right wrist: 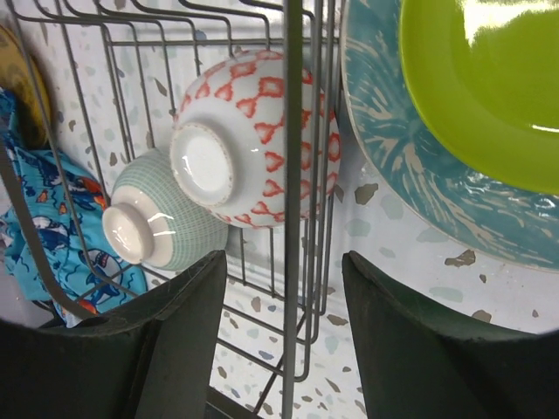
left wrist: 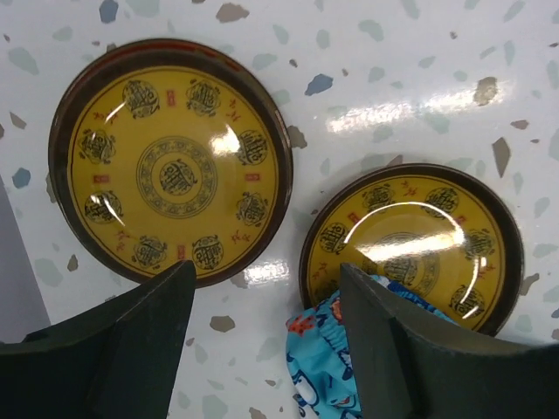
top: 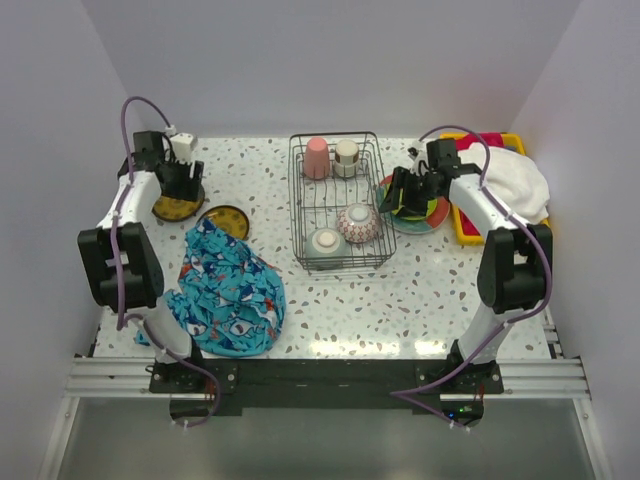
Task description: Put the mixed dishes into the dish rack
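The rack [top: 320,200] is set in the middle of the table [top: 400,300], and four dishes are already held in it. A pink cup [top: 316,157] and a cream cup [top: 346,157] are stood side by side at its far end, while a red-patterned bowl [right wrist: 253,148] and a mint bowl [right wrist: 157,223] are laid upside down, close together, at its near end. Just beside the rack's right wall a teal plate [right wrist: 410,166] is seen flat on the table, with a lime plate [right wrist: 489,78] stacked on it. The right gripper [right wrist: 286,257] is held over that wall and the teal plate's edge, its fingers partly spread and nothing caught between them. Further right, a yellow tray [top: 464,228] is partly covered by a white cloth [top: 515,180]. On the left side two yellow plates are found flat on the table, near each other but apart: the outer plate [left wrist: 170,175] and the inner plate [left wrist: 410,244], whose rim is overlapped by a blue cloth [left wrist: 327,367]. The left gripper [left wrist: 266,266] is poised above these two plates, its fingers likewise parted, with nothing gripped.
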You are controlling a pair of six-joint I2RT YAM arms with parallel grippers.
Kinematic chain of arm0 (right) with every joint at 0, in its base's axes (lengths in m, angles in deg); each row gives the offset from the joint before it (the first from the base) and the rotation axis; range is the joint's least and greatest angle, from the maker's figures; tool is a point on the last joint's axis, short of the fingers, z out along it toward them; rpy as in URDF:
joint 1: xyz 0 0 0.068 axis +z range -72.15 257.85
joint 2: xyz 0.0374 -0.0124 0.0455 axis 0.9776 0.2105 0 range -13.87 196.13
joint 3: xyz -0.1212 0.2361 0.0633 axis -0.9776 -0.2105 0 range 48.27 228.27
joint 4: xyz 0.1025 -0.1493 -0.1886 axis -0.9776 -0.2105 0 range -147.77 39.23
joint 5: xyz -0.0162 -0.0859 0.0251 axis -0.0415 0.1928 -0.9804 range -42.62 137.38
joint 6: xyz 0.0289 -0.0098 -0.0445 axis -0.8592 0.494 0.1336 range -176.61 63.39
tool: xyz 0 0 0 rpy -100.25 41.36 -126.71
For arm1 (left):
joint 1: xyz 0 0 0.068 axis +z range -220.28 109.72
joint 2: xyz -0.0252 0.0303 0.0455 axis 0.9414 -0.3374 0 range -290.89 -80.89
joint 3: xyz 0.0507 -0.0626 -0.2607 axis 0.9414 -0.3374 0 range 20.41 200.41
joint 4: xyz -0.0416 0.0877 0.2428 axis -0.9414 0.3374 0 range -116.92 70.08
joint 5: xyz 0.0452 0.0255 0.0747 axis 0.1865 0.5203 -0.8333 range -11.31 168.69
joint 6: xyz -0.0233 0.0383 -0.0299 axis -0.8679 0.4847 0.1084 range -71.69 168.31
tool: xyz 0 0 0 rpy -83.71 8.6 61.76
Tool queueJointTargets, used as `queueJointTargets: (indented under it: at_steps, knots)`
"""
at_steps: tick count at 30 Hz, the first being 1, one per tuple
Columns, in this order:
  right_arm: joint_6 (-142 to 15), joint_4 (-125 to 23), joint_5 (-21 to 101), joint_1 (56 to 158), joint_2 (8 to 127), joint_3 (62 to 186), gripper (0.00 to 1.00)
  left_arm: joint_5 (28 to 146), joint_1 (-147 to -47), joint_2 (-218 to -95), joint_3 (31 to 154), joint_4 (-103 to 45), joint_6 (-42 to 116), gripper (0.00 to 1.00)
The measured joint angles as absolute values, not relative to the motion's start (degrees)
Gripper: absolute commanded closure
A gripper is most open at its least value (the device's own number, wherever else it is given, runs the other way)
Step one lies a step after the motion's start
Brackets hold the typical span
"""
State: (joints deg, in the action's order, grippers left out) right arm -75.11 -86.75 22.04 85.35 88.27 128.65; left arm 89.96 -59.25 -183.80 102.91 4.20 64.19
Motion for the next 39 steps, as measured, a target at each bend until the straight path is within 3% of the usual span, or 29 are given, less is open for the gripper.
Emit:
queueJointTargets:
  at_steps: [10, 21, 28, 39]
  knots:
    - [-72.95, -87.37, 20.9, 85.46, 87.95, 133.22, 0.39, 96.91, -51.8, -188.5, 102.87, 3.56, 58.7, 0.32]
    - [-71.04, -90.4, 33.76, 83.58, 89.5, 137.54, 0.41, 116.23, -57.92, -189.18, 102.24, 4.5, 60.17, 0.31]
    - [-78.83, -87.43, 36.99, 77.38, 95.84, 137.02, 0.42, 116.47, -58.31, -187.06, 102.3, 10.14, 63.12, 0.28]
    - [-89.12, -82.43, 40.01, 77.95, 99.38, 135.42, 0.41, 115.68, -58.42, -182.36, 107.94, 13.81, 63.95, 0.26]
